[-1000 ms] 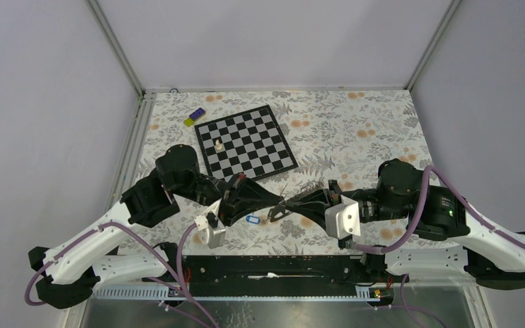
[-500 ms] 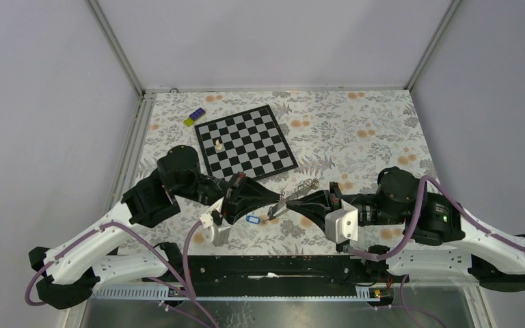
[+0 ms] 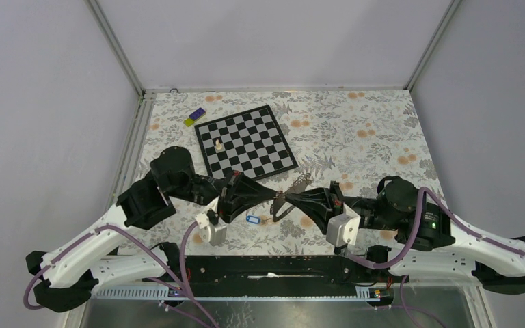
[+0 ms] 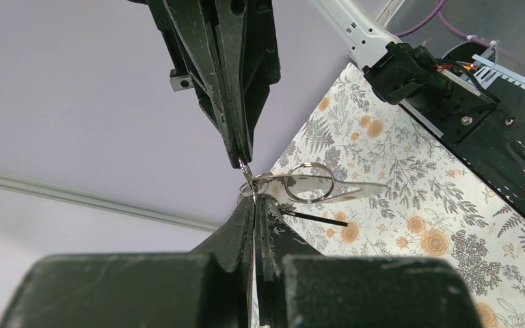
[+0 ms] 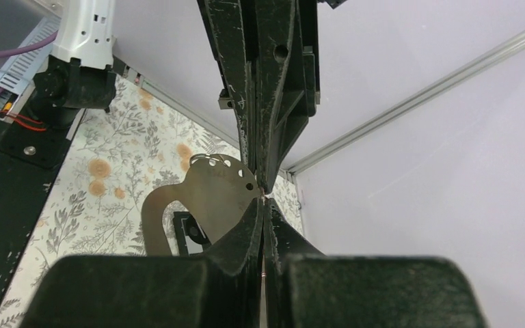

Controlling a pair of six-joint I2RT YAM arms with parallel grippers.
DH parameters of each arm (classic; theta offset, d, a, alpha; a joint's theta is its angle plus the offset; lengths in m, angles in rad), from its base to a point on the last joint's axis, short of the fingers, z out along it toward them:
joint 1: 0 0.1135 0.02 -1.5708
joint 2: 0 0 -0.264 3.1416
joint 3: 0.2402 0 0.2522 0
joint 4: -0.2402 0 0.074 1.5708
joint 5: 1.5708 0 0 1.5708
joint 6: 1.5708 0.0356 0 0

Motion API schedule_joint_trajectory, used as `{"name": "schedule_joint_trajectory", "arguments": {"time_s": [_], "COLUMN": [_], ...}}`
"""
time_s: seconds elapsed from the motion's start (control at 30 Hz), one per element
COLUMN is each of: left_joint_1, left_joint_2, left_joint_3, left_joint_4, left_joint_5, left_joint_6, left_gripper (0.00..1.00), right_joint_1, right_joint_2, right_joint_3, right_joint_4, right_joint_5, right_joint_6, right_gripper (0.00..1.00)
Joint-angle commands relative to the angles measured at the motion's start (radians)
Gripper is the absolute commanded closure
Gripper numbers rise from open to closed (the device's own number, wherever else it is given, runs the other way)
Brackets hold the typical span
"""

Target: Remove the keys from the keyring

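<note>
1. Jaws of both arms are clenched and meet tip to tip above the desk in the top view. The keys stick out from that pinch toward the chessboard. A blue tag lies on the desk nearby.
2. Left wrist: the left jaws grasp the keyring at its end and the right jaws pinch it from above. The ring and a thin key are off the desk.
3. Right wrist: the right jaws are clenched, with a flat silvery key just left of the tips.
</note>
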Motion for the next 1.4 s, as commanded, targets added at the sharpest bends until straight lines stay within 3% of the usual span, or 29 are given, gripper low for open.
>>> {"name": "schedule_joint_trajectory", "arguments": {"time_s": [0.0,0.1,0.37,0.83,1.1,1.27,1.37], "left_joint_1": [0.003,0.002,0.003,0.003,0.003,0.003,0.003], "left_joint_2": [-0.025,-0.028,-0.034,-0.056,-0.049,-0.031,-0.018], "left_joint_3": [0.017,0.016,0.009,-0.026,-0.046,-0.033,-0.012], "left_joint_4": [0.059,0.066,0.086,0.181,0.32,0.373,0.358], "left_joint_5": [-0.003,-0.009,-0.021,-0.069,-0.226,-0.459,-0.674], "left_joint_6": [-0.01,-0.013,-0.023,-0.096,-0.395,-0.671,-0.841], "left_gripper": [1.0,1.0,1.0,1.0,1.0,1.0,1.0], "right_joint_1": [0.008,0.008,0.008,0.008,0.008,0.008,0.008], "right_joint_2": [-0.024,-0.034,-0.055,-0.054,-0.131,-0.156,-0.154], "right_joint_3": [-0.024,-0.037,-0.06,-0.059,-0.066,-0.078,-0.082], "right_joint_4": [0.151,0.149,0.143,0.192,0.283,0.308,0.302], "right_joint_5": [0.051,0.042,0.041,0.115,0.239,0.298,0.333], "right_joint_6": [0.015,0.04,0.081,0.442,0.504,0.559,0.585], "right_gripper": [1.0,0.82,0.64,0.66,0.66,0.66,0.66]}}
